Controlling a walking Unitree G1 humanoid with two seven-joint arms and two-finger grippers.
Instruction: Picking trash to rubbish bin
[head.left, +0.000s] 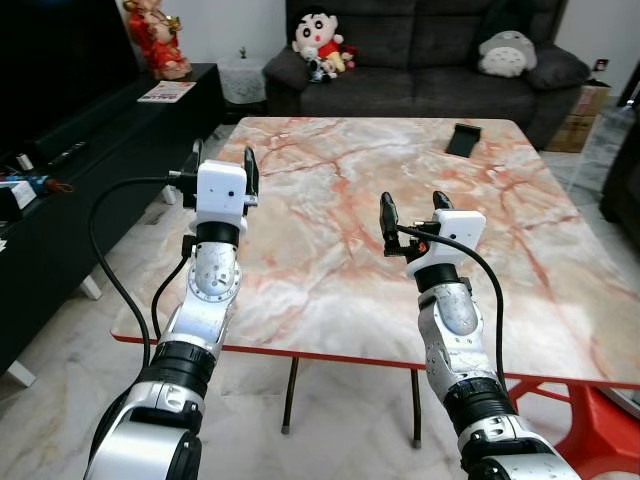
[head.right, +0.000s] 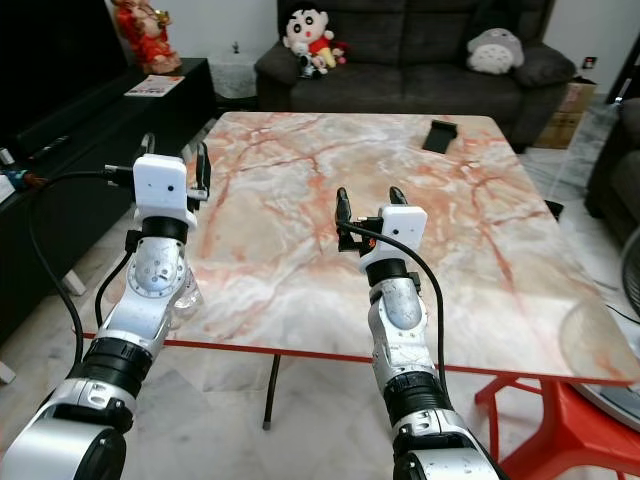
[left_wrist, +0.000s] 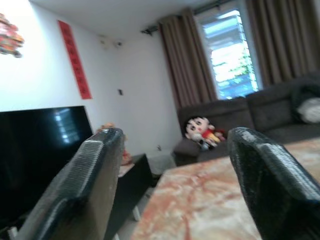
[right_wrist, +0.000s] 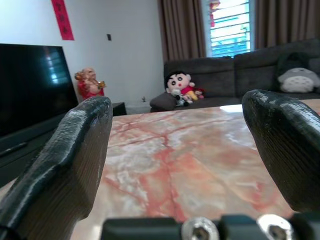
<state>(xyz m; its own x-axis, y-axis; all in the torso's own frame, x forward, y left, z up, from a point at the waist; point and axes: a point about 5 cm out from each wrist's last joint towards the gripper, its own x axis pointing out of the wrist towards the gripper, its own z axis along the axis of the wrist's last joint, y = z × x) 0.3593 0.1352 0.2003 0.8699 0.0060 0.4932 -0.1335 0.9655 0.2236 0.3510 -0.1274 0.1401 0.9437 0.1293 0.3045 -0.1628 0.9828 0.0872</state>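
One thing that could be trash is a small, flat, black object lying on the marble-patterned bench in the upper right of the frame, close to the bench's far edge and a little in from its far right corner. It is roughly rectangular, longer than it is wide, with its long side running away toward the far edge and slanting slightly to the right. It lies alone, with bare pink-and-white bench top all around it, and it is too small to tell what it is.
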